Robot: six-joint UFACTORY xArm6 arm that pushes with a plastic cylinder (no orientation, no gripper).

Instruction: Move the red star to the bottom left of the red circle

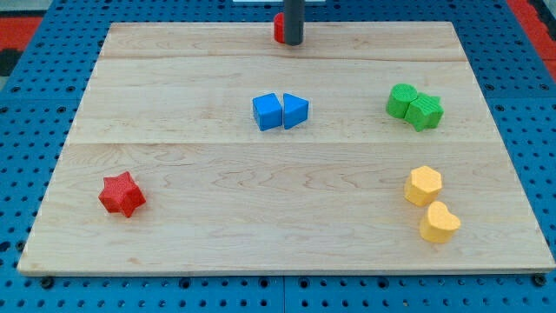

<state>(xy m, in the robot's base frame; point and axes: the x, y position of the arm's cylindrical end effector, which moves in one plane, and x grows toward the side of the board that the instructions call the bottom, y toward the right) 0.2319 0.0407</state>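
The red star (122, 195) lies near the board's bottom left. The red circle (279, 28) sits at the board's top edge, middle, mostly hidden behind my rod. My tip (294, 42) rests at the top middle of the board, touching or right beside the red circle's right side. The star is far from the tip, down and to the view's left.
A blue cube (267, 112) and a blue triangle (295, 111) sit together at the centre. Two green blocks (402, 100) (425, 112) touch at the right. A yellow hexagon (423, 185) and a yellow heart (440, 223) lie at the lower right. The wooden board (217, 243) sits on blue pegboard.
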